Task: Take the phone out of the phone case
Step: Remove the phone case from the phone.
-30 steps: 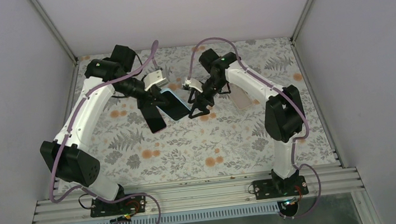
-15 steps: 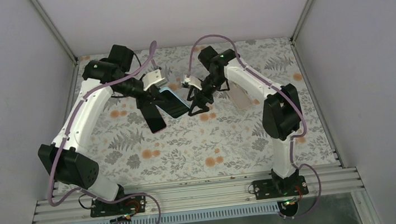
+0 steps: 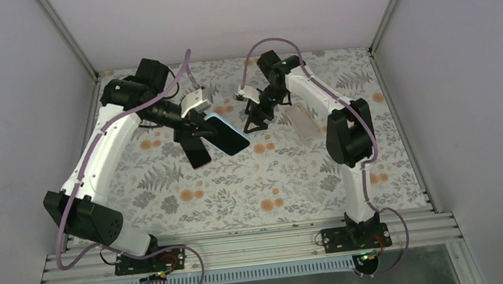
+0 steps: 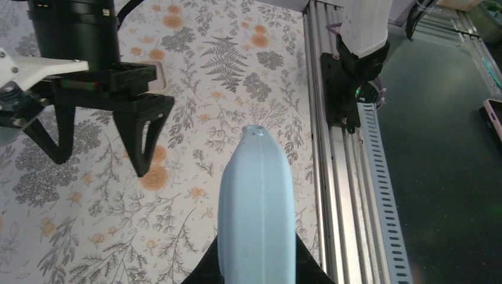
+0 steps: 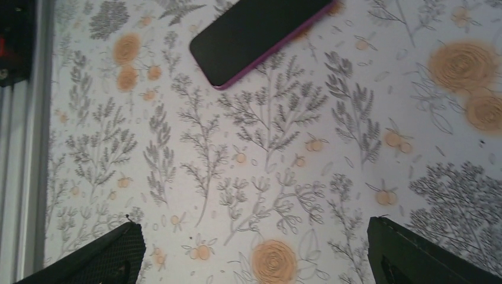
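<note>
My left gripper (image 3: 198,125) is shut on a light blue phone case (image 3: 227,134) and holds it tilted above the table. In the left wrist view the case (image 4: 256,207) shows edge-on between my fingers (image 4: 308,271). A phone sits inside it. My right gripper (image 3: 255,121) hangs open and empty just right of the case, not touching it. It also shows in the left wrist view (image 4: 100,165). A black phone with a purple rim (image 3: 196,150) lies flat on the table below the case, and the right wrist view shows it too (image 5: 260,35).
A pale beige slab (image 3: 301,120) lies on the floral table cover (image 3: 275,182) right of the right gripper. Grey walls close in the back and sides. An aluminium rail (image 3: 246,246) runs along the near edge.
The left gripper has lifted the blue case a little. The right gripper has drawn back and away from the case, still open.
</note>
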You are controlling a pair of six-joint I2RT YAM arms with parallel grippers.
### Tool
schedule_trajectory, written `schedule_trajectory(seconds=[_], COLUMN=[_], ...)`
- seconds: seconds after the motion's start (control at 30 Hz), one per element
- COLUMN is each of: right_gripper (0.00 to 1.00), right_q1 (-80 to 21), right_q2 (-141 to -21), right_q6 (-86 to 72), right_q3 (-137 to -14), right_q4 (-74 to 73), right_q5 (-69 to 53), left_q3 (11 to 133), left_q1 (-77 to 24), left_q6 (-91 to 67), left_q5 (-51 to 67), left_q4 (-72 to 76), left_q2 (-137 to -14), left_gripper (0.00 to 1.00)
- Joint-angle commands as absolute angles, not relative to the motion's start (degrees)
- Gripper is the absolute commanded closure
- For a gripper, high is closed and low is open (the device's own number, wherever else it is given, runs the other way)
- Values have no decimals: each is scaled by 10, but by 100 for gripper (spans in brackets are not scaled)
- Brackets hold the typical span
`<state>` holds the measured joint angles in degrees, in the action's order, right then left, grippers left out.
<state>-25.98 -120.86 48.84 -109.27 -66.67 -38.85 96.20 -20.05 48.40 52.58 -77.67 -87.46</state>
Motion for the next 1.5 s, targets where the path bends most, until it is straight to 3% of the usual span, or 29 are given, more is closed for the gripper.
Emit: schedule_trajectory(seconds=[0.0,0.5,1.47], right_gripper=[8,7,8], right_q1=[-249,-292,-301], right_q2=[-1213,-1051,-1041], right_q6=[477,534,554], right_q3=[-1122,-976,-991], right_q4=[-645,-703,-734], right_q5=[-380,-461,-480], left_q3=[965,956,960], left_q1=[-200,-199,-199], left_q6=[485,502,493], left_q5=[577,549,546], left_q4=[-779,-779,-778], left_q2=[-863,-887,-885], left_gripper=[98,98,98])
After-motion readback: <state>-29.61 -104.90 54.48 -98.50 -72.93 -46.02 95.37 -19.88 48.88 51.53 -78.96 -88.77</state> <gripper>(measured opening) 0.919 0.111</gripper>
